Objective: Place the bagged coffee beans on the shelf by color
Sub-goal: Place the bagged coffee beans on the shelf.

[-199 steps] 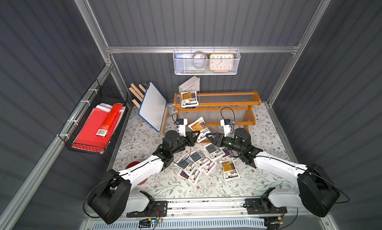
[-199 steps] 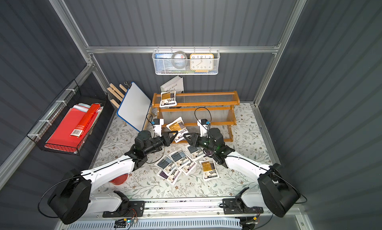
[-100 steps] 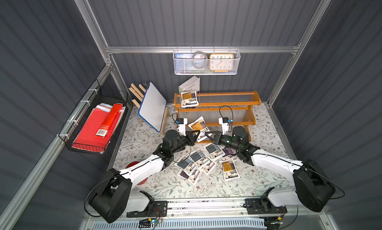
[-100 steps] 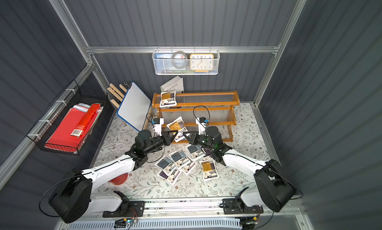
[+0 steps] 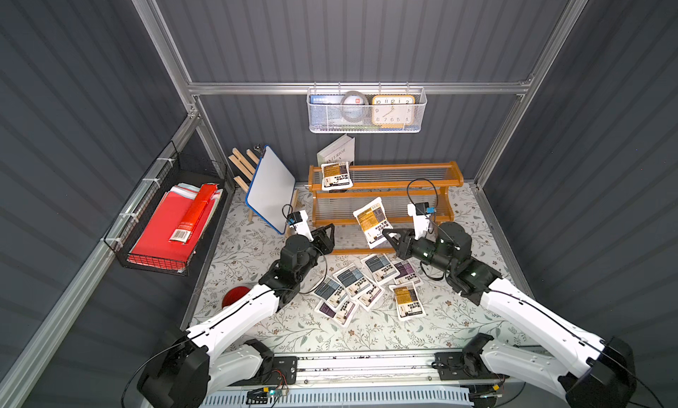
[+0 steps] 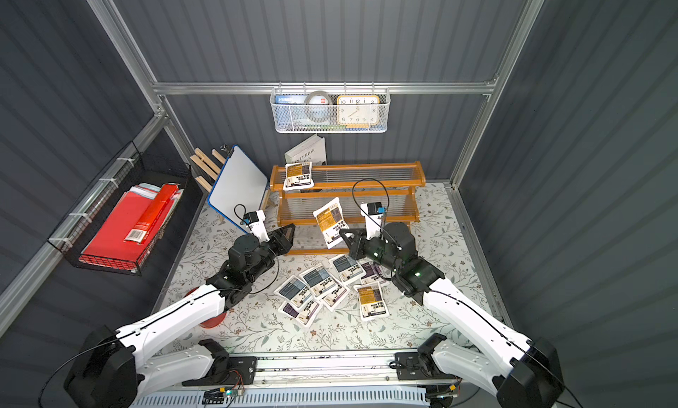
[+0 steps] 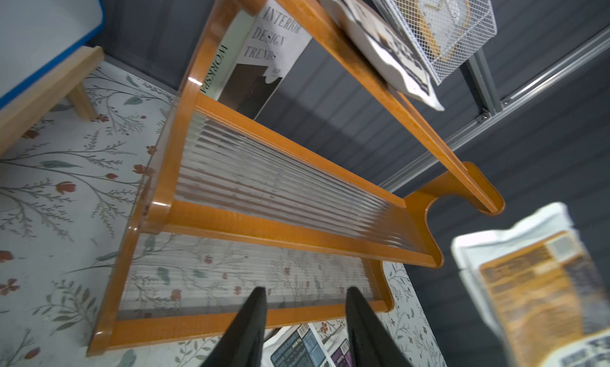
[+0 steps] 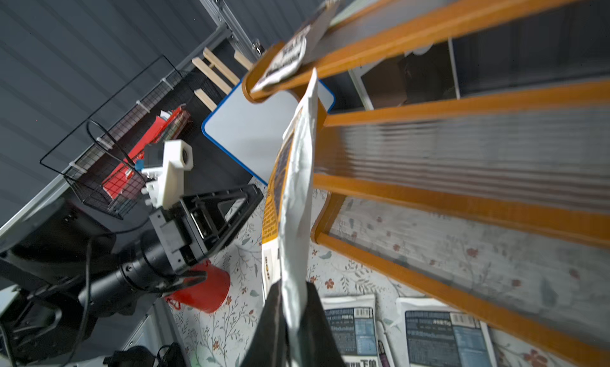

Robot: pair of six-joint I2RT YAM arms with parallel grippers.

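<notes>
One yellow pouch [image 5: 335, 175] lies on the shelf [image 5: 385, 184]; the right pincer [image 5: 387, 235] grips a second pouch [image 5: 372, 221], the left pincer [image 5: 328, 233] gapes empty, and the other pouches [image 5: 354, 279] wait on the worktop [image 5: 293, 329].

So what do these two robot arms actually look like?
The left arm and right arm have white shells on the long links, black joints and bases. The left end effector and right end effector are black, two-fingered wedges, each topped by a white camera bracket with a looping black cable.
</notes>
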